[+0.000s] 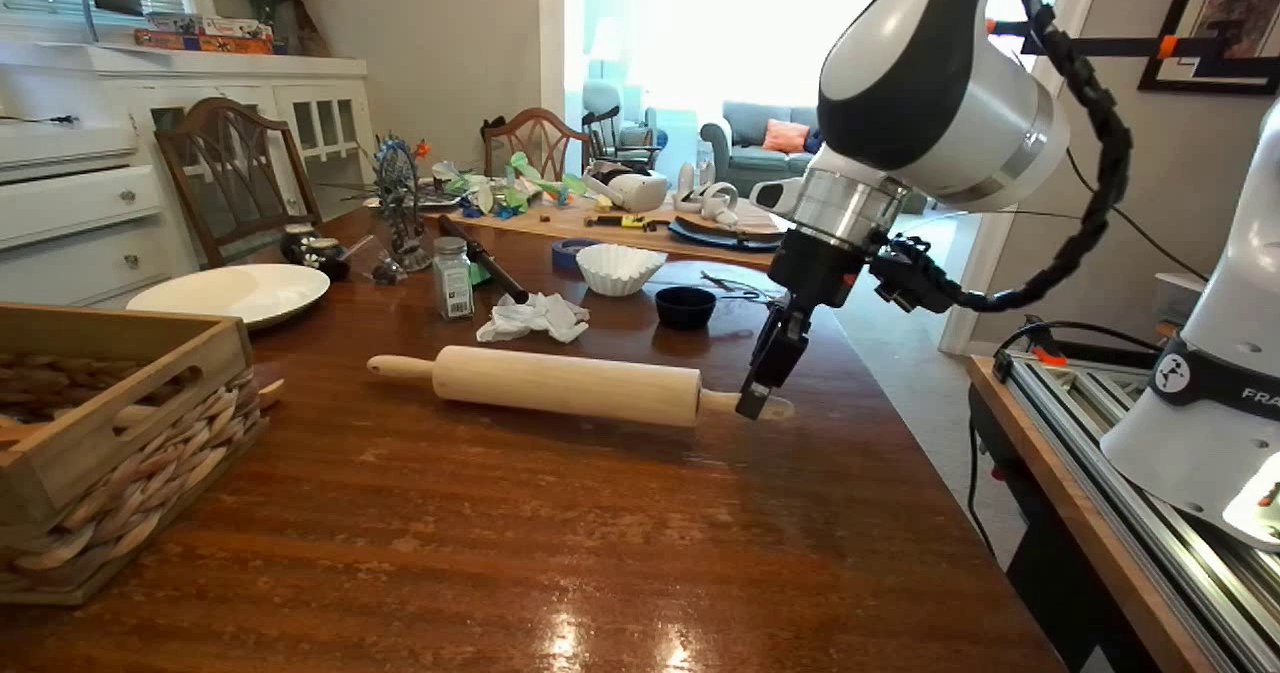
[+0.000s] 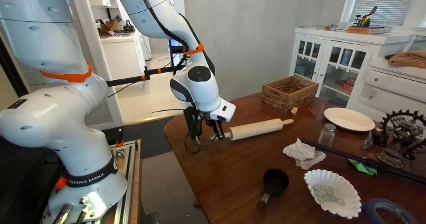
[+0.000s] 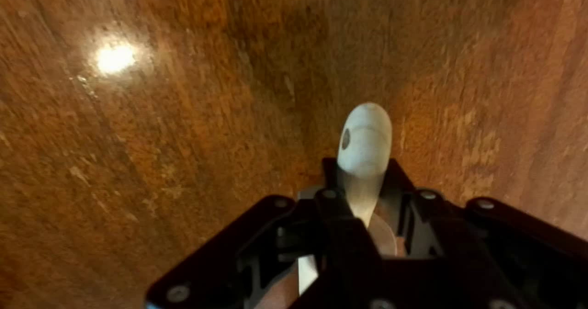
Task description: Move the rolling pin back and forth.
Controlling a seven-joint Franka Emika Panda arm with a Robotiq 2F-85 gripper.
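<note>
The pale wooden rolling pin lies on the dark wooden table in both exterior views, its barrel [image 1: 565, 385] [image 2: 256, 129] resting level on the surface. My gripper [image 1: 755, 401] points down at the pin's handle end nearest the robot base; it also shows in the other exterior frame [image 2: 219, 135]. In the wrist view, the fingers of the gripper [image 3: 361, 173] sit against both sides of the handle, shut on it. The rounded handle tip of the rolling pin [image 3: 366, 139] with its small hole sticks out past the fingers. Most of the barrel is hidden behind the gripper there.
A woven wooden basket [image 1: 130, 453] [image 2: 289, 92] stands beyond the pin's far end. A black cup [image 1: 685, 306], crumpled white tissue [image 1: 533, 317], a glass shaker [image 1: 453, 278], a white fluted bowl [image 1: 620, 269] and a white plate [image 2: 349, 118] stand along one side. The table edge [image 1: 905, 423] is close to the gripper.
</note>
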